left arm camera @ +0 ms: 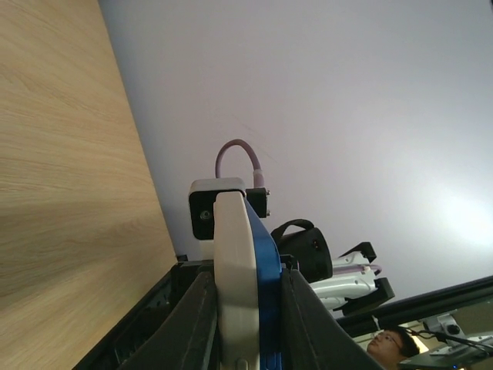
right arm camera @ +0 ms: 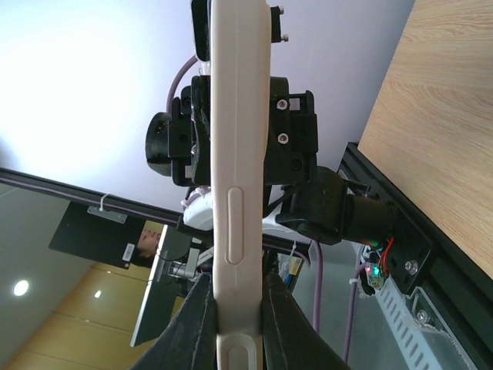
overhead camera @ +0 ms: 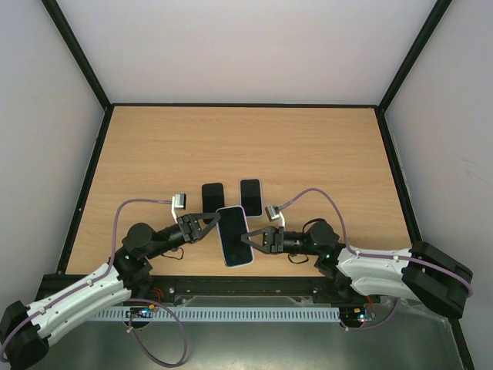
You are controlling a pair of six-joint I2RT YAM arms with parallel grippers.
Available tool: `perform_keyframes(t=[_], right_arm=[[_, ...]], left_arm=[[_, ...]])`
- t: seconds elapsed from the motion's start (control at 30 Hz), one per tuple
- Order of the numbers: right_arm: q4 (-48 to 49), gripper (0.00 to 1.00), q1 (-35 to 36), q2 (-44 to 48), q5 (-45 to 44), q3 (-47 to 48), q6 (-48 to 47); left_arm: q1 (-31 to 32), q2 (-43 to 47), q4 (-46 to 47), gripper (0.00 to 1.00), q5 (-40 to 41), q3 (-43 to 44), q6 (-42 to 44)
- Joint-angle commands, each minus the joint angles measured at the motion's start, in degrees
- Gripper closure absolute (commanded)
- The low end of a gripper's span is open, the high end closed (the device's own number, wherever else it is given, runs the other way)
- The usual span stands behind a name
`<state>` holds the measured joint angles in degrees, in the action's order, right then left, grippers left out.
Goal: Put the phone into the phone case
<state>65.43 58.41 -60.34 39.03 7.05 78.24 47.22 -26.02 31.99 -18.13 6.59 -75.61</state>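
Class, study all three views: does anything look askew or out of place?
Yes. In the left wrist view, the blue phone stands proud of the white case along one edge, so it seems not fully seated. The left fingers and right fingers clamp the pair.

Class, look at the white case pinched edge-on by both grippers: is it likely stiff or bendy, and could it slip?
Probably fairly stiff: the white case looks straight between the left gripper and right gripper, with a blue phone against it. Possibly slippery: its edge looks smooth. Likely light, since two narrow pinches carry it.
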Motion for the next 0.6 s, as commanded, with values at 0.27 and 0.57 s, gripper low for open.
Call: perform_keyframes(t=[0.27,0.57], right_arm=[[5.75,0.90,0.69,1.11,1.37,0.85,0.39],[5.72,0.90,0.69,0.84,1.23,0.62,0.36]], left_arm=[[-0.34,1.29,-2.08,0.67,1.22,1.67,1.46],[-0.74,0.89,-4.05,0.98,1.84,1.42,1.30]])
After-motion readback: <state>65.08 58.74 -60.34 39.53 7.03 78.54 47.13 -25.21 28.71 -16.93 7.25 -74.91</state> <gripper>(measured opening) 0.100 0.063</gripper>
